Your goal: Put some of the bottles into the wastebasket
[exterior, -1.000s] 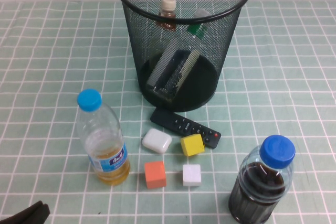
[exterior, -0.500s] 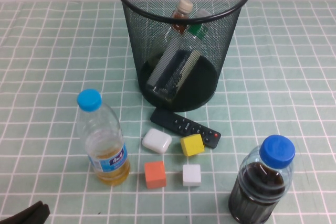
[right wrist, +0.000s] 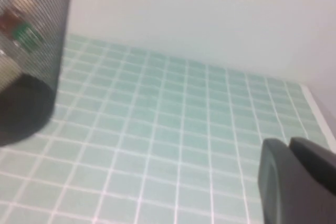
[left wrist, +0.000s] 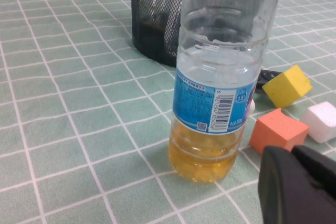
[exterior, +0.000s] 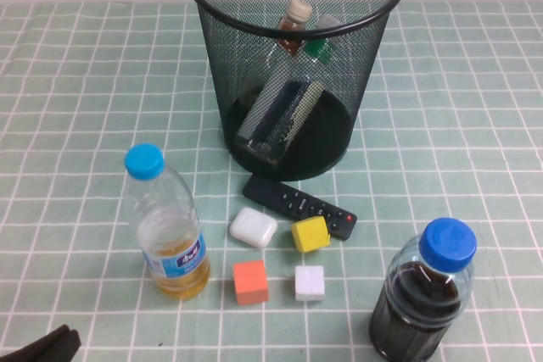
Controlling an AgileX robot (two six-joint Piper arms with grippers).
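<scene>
Inside the wastebasket (exterior: 254, 74), both bottles (exterior: 293, 27); left end effector (exterior: 38, 347) and right end effector (right wrist: 296, 182) far off, grip unclear

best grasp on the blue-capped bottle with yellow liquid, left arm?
My pick is the labelled waist of the yellow-liquid bottle, approached level from the robot's side. It stands upright and round, so the fingers could close across the body; the cap is narrower and higher. The orange cube sits close on its right. The left gripper is low beside it, the right gripper still moving away over bare cloth.
</scene>
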